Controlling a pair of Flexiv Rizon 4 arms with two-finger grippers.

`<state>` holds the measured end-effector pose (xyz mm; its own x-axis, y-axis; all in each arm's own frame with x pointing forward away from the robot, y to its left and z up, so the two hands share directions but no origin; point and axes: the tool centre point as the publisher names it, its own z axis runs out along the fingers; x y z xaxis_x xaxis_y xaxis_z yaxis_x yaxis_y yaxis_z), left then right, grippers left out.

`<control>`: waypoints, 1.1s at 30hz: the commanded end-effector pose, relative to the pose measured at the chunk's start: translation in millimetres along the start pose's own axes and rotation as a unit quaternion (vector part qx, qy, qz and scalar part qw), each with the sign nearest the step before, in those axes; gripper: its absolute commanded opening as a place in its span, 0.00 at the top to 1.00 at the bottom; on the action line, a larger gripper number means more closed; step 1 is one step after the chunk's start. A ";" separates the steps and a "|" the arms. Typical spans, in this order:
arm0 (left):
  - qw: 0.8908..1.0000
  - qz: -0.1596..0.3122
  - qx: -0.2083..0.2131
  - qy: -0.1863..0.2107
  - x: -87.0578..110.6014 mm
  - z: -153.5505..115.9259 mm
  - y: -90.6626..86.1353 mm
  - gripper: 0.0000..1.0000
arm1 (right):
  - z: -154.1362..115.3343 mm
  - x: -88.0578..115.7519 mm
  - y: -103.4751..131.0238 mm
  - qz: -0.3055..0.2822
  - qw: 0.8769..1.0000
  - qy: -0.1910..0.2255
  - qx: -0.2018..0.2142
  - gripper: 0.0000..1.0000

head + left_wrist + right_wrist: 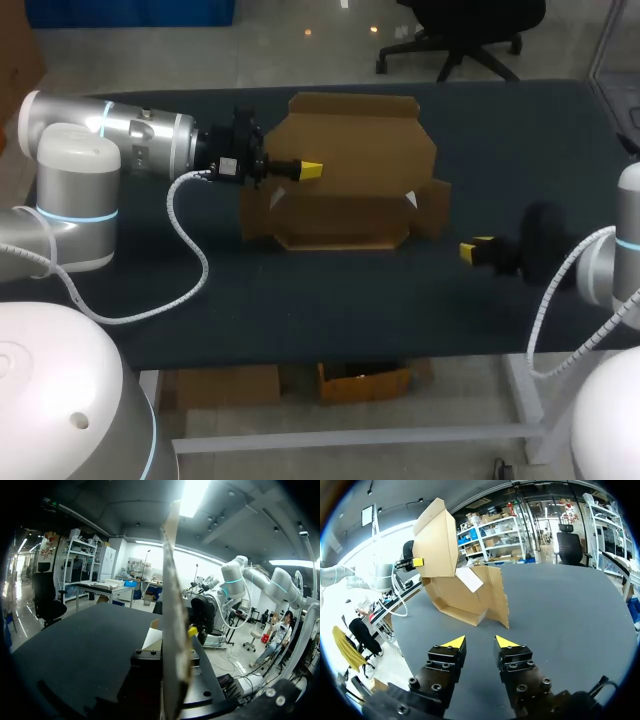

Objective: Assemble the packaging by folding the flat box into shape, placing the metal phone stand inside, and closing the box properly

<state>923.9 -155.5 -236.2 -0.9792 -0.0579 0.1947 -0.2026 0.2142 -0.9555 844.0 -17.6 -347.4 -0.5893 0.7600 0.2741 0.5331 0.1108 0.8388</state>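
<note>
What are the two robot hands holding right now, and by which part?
The left gripper pinches the cardboard box by the side edge of its raised panel. The right gripper is open, holding nothing, short of the box.

Table (400, 310), dark-topped: 1.
Cardboard box (350, 180), partly folded, far centre of table: 1.
White labels (469, 579) on the box: 2.
Robot arms: 2, the left arm (130, 140) at left and the right arm (610, 260) at right.
Grippers: 2, the left gripper (310, 170) and the right gripper (470, 250).
Yellow fingertips (455, 642): 2 on the right gripper, 1 showing on the left.
White coiled cables (190, 250): 2, one per arm.
</note>
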 end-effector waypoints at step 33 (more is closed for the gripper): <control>1.000 0.001 0.001 -0.001 0.4 0.4 1.9 1.00 | 45.1 -34.6 17.7 -0.116 0.993 -0.010 0.024 0.54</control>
<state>923.9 -155.5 -236.2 -0.9792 -0.0578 0.1947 -0.2027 0.2143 -0.9555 895.1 -18.2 -353.0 -0.6906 0.7196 0.0722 0.4219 0.3197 0.8484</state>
